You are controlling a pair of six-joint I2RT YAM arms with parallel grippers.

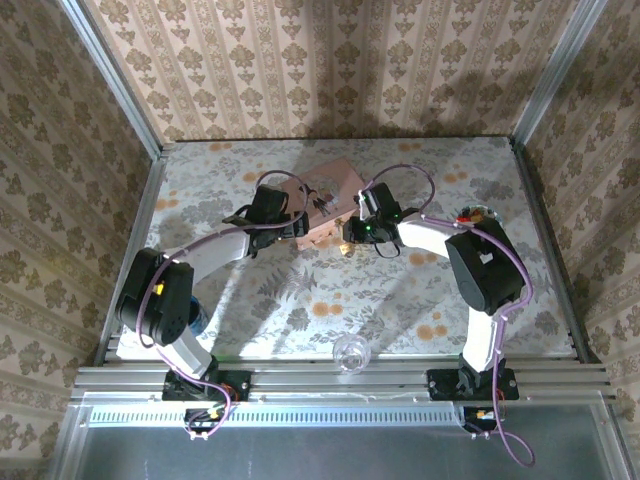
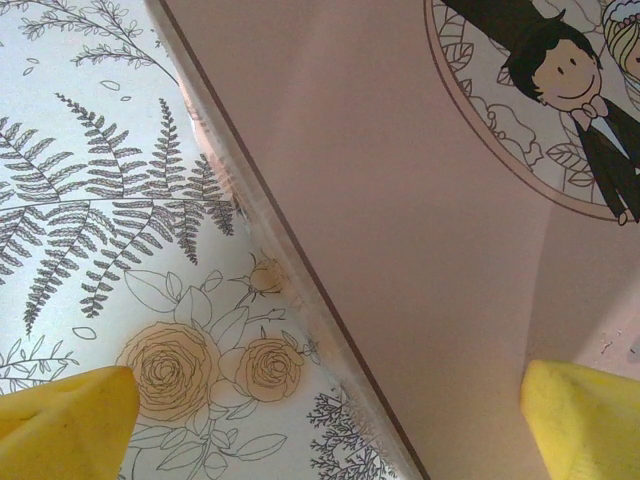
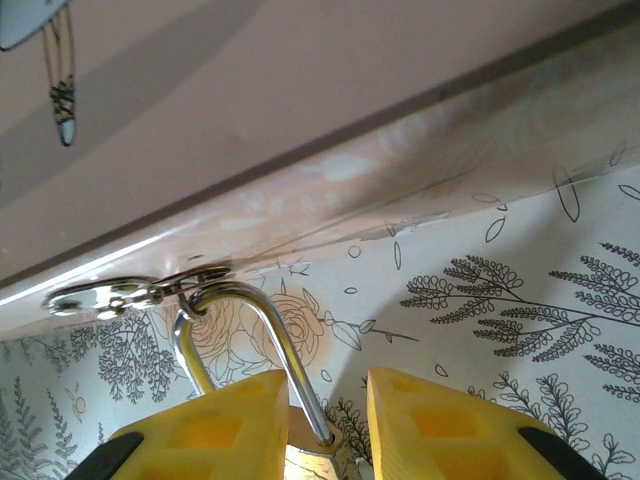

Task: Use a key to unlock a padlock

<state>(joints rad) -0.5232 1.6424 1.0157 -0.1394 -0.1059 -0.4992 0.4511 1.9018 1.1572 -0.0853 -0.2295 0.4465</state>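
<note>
Right hand (image 3: 328,400) closing on padlock (image 3: 302,390), hooked through hasp (image 3: 130,292) of pink box (image 3: 300,100), left hand (image 2: 320,420) released

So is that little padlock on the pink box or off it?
On. The padlock is hooked through the metal clasp at the edge of the pink box; the right pincer is about to grip it.

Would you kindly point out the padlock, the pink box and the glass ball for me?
padlock (image 3: 292,370): right wrist view, on its silvery shackle.
pink box (image 2: 400,200): left wrist view, on the plain part of its lid.
glass ball (image 1: 350,352): top view, on its middle.
</note>
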